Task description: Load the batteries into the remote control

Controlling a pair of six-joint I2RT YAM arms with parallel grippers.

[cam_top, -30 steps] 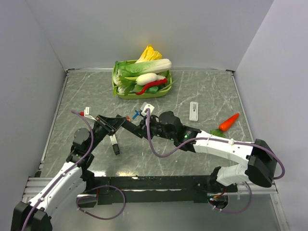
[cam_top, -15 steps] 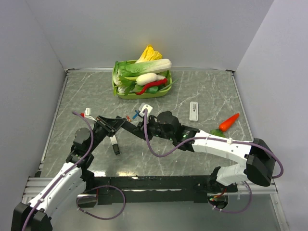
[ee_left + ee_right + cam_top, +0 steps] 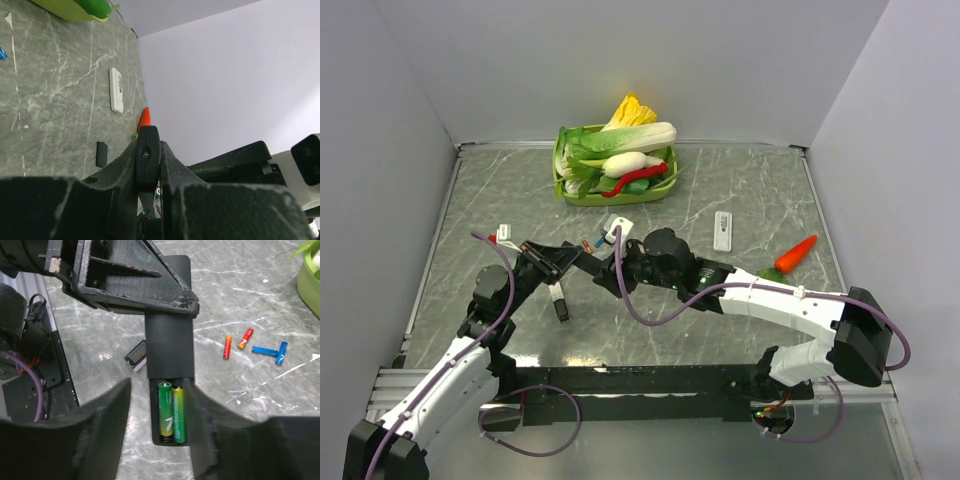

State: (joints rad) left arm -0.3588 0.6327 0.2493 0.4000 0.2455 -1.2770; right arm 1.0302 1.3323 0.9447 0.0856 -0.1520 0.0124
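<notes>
A black remote control (image 3: pixel 169 342) hangs above the table with my left gripper (image 3: pixel 560 258) shut on its far end. In the left wrist view it shows end-on (image 3: pixel 148 156), pinched between the fingers. Its open compartment faces up and holds two green batteries (image 3: pixel 172 412) side by side. My right gripper (image 3: pixel 159 405) is open. Its fingers stand either side of that compartment end with nothing held. Two red batteries (image 3: pixel 227 346) and two blue batteries (image 3: pixel 264 350) lie loose on the table beyond.
A white remote (image 3: pixel 722 231) and a toy carrot (image 3: pixel 795 253) lie at the right. A green basket (image 3: pixel 620 195) of vegetables stands at the back. A black battery cover (image 3: pixel 101 153) lies on the table. A small black-and-white device (image 3: pixel 136 354) lies under the held remote.
My right gripper's fingers have parted from nearly shut to open, and its wrist has shifted slightly left. The left arm and the remote have stayed still.
</notes>
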